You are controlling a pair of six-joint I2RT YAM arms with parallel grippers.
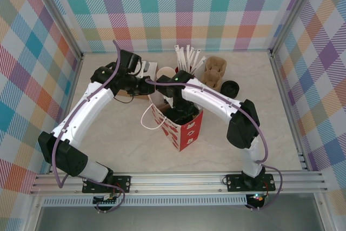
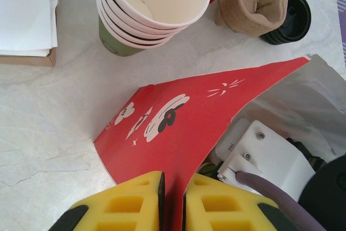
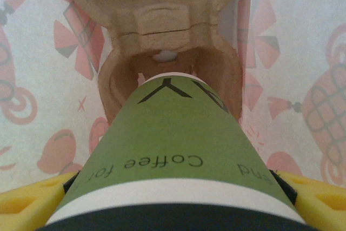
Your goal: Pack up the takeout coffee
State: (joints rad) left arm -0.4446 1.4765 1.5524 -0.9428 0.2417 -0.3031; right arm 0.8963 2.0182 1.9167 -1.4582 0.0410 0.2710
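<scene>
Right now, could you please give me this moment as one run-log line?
left gripper: shut on red bag rim | right gripper: holding takeout coffee inside bag | cup base: at pulp carrier pocket

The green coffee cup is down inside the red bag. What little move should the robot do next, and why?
Probably ease the green cup straight down into the pocket of the cardboard holder before letting go. The right hand grips the cup with its base at that pocket's mouth, and the left hand pinches the red bag by its edge, which holds it open.
</scene>
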